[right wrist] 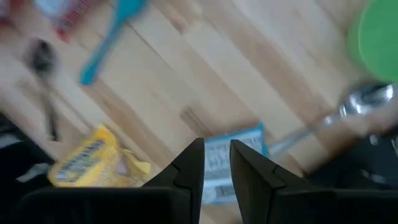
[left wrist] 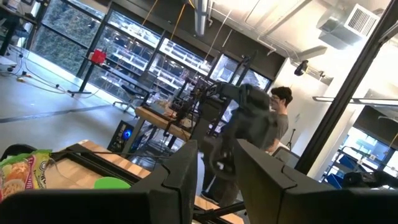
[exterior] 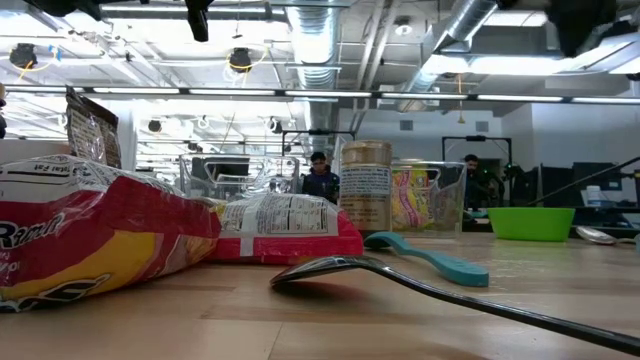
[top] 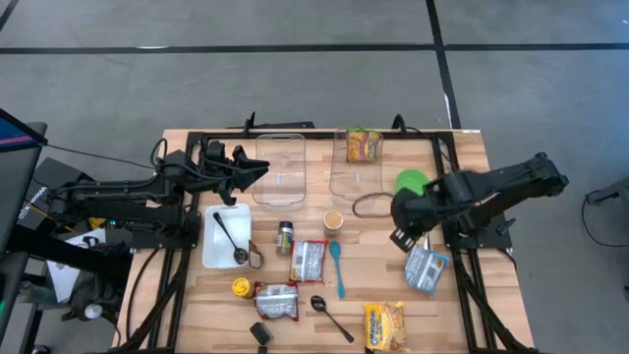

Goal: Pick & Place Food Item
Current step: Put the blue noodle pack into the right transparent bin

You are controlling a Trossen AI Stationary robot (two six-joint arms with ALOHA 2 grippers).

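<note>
Several food packets lie flat on the wooden table (top: pixel 462 147): a blue-and-white packet (top: pixel 426 267), a yellow packet (top: pixel 384 324), and two red-and-white packets (top: pixel 309 261) (top: pixel 276 300). A snack bag (top: pixel 364 145) sits in a clear container (top: pixel 356 167). My right gripper (top: pixel 405 234) hangs above the table just beyond the blue-and-white packet (right wrist: pixel 236 149), fingers slightly apart and empty. My left gripper (top: pixel 257 171) is raised at the far left beside another clear container (top: pixel 280 162), open and empty.
A green bowl (top: pixel 413 182), a small cup (top: pixel 333 220), a spice jar (top: pixel 284 236), a teal spoon (top: pixel 336 267), a black spoon (top: pixel 329 315) and a white tray (top: pixel 211 258) holding a black ladle stand on the table. A metal spoon (right wrist: pixel 367 96) lies near the bowl.
</note>
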